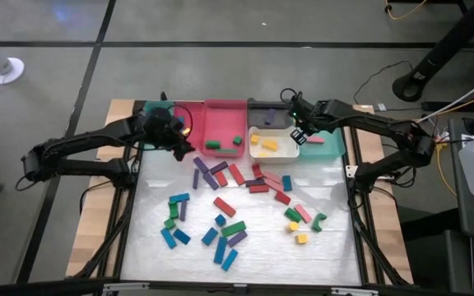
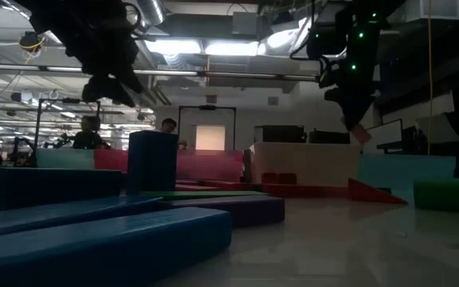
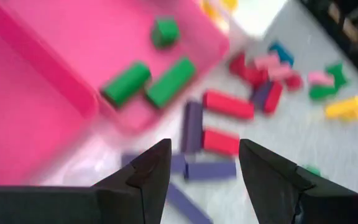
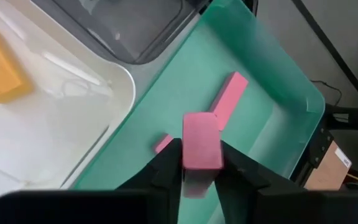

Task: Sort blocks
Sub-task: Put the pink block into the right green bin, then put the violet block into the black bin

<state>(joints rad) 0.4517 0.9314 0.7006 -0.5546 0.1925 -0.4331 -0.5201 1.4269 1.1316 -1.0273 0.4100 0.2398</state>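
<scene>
The high view looks straight down on the whole table (image 1: 245, 247), trays along its upper middle. The low view sits at tabletop level, close behind blocks (image 2: 94, 239), facing the room. Each wrist view looks down closely: left on the pink tray (image 3: 73, 50), right on the teal tray (image 4: 253, 81), both also in the high view.

place: likely a lab/workshop | cues: ceiling strip lights (image 2: 213, 48), exposed ducts (image 2: 154, 12), floor cables (image 1: 401, 10), person at bench (image 2: 90, 131)

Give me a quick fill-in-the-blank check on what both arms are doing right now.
1. The right gripper holds a ____ block over the teal tray.
2. The left gripper is ____ and holds nothing.
3. The green blocks lie in the ____ tray.
4. The white tray holds ____ blocks.

Missing words: pink; open; pink; yellow
</scene>
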